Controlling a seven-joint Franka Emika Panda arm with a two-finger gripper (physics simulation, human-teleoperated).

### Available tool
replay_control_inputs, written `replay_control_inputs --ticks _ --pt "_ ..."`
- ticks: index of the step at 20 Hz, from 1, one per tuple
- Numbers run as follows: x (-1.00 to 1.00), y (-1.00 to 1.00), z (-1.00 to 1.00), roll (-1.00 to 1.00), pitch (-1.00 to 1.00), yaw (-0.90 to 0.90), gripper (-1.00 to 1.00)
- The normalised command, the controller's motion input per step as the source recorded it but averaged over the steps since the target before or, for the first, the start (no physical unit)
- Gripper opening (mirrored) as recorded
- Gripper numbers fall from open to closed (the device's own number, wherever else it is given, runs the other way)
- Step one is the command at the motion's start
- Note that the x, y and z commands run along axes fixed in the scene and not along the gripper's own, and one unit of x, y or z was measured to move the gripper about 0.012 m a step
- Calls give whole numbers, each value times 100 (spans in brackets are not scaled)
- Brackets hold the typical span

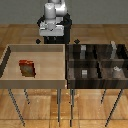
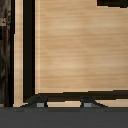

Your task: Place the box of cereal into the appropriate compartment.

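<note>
Exterior view, L to R: small reddish-brown cereal box [image 1: 27, 68] lying in light-wood tray [image 1: 10, 64], untouched; dark-brown four-cell bin [image 1: 71, 67] beside, tall pale grey block [image 1: 114, 50] marking target cell. Gripper [image 2: 63, 102] up over tray's back edge, fingers apart, holding nothing. Approach step: next needs descent onto box w/ jaws straddling it.

We can read no text, label, brand, number or sign anywhere in either view. The red front of the box of cereal [image 1: 27, 68] shows only blurred colour, and we make out no lettering on the dark-brown bin [image 1: 98, 63].
</note>
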Motion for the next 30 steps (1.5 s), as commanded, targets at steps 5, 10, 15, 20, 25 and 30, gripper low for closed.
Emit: replay_control_inputs --ticks 5,10,15,20,25,30 --pt "0 0 0 0 0 0 100" --pt "0 -20 0 0 0 0 100" --pt "0 -100 0 0 0 0 100" --pt "0 -100 0 0 0 0 100" --pt "7 -80 0 0 0 0 100" --pt "100 0 0 0 0 0 100"
